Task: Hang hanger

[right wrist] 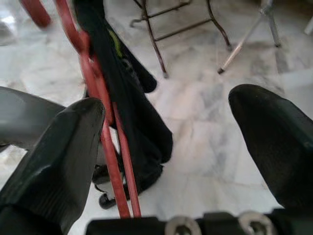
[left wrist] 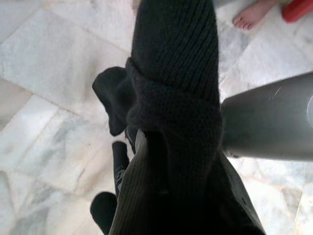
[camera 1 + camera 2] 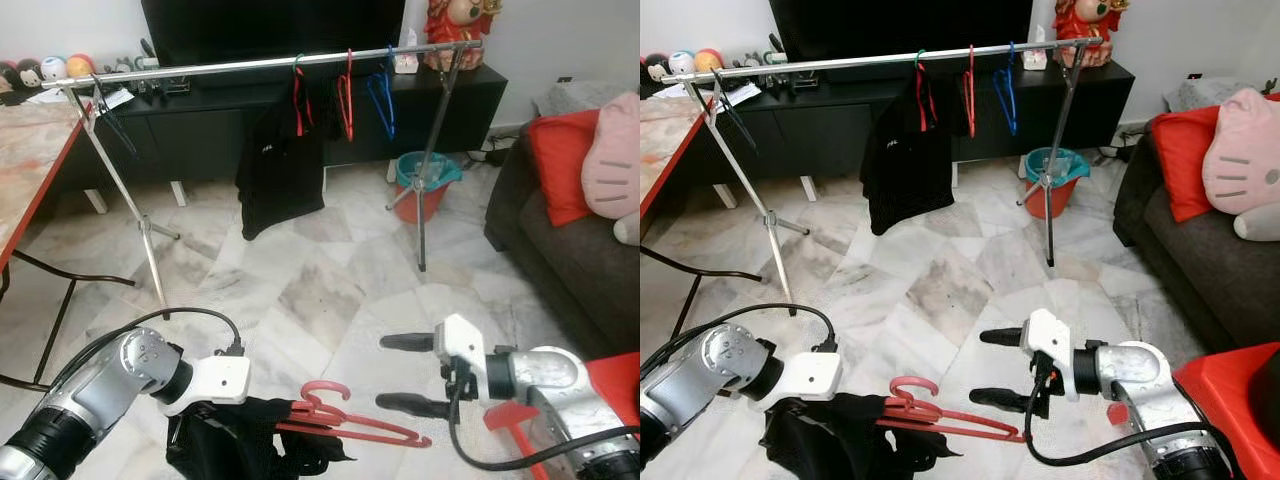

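A red hanger (image 3: 350, 422) carrying a black garment (image 3: 225, 440) is held low over the marble floor in front of me. My left gripper (image 3: 215, 405) is buried in that garment and shut on it; in the left wrist view black knit cloth (image 2: 176, 98) covers the fingers. My right gripper (image 3: 383, 372) stands open just right of the hanger's hook, its lower finger close above the hanger's arm (image 1: 110, 147). The silver rail (image 3: 250, 65) of the clothes rack stands farther off, bearing a green-hooked hanger with a black garment (image 3: 280, 170), a bare red hanger (image 3: 346, 95) and a blue hanger (image 3: 382, 95).
The rack's tripod legs (image 3: 150, 250) stand on the floor ahead. A teal and red bucket (image 3: 428, 180) sits by the right leg. A dark sofa (image 3: 570, 250) with a red cushion is on the right, a red-edged table (image 3: 30, 150) on the left. A person's bare foot (image 2: 252, 14) is nearby.
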Tool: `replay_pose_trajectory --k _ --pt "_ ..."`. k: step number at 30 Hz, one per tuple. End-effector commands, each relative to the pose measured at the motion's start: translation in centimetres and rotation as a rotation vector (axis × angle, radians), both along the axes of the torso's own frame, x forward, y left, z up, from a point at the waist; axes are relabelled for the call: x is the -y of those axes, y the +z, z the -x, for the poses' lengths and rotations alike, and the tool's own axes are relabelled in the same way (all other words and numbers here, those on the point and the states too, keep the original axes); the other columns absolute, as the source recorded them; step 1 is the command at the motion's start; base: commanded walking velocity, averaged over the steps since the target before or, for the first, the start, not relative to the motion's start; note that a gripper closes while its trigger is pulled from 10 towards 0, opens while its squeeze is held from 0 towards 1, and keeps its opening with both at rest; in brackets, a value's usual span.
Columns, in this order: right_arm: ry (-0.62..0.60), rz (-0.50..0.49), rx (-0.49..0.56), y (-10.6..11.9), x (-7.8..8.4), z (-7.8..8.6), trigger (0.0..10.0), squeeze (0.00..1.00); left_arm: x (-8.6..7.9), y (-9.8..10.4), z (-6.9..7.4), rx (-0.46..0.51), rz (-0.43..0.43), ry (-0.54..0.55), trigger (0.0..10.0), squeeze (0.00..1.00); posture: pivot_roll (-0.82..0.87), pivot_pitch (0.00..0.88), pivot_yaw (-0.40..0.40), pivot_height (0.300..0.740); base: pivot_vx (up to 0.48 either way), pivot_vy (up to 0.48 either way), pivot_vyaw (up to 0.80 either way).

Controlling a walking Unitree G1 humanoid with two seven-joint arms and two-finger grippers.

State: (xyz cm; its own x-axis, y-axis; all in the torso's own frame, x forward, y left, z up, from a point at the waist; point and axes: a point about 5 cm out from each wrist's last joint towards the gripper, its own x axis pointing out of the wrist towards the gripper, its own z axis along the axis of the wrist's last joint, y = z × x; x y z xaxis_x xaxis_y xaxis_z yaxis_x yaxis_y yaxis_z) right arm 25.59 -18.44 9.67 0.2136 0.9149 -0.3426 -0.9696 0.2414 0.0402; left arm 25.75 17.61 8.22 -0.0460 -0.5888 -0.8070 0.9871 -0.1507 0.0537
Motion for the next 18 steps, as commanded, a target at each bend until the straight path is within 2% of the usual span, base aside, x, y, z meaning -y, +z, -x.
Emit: replay_pose_trajectory --k 1,10,18 --pt "0.054 0.001 -0.013 0.1 -0.5 0.5 10.0 0.0 0.1 0.3 -0.1 0.015 -0.015 -0.007 10.0 0.0 0.06 0.0 0.038 0.74 0.0 0.0 0.0" --pt "0.177 0.077 -0.062 -1.6 -2.4 1.7 10.0 0.0 1.0 0.9 -0.5 0.024 0.003 0.0 10.0 0.0 0.08 0.0 0.024 0.74 0.0 0.0 0.0" --pt "0.184 0.089 -0.047 -1.6 -2.8 1.5 10.0 0.0 1.2 1.3 -0.7 0.034 0.013 0.003 10.0 0.0 0.08 0.0 0.017 0.74 0.0 0.0 0.0"
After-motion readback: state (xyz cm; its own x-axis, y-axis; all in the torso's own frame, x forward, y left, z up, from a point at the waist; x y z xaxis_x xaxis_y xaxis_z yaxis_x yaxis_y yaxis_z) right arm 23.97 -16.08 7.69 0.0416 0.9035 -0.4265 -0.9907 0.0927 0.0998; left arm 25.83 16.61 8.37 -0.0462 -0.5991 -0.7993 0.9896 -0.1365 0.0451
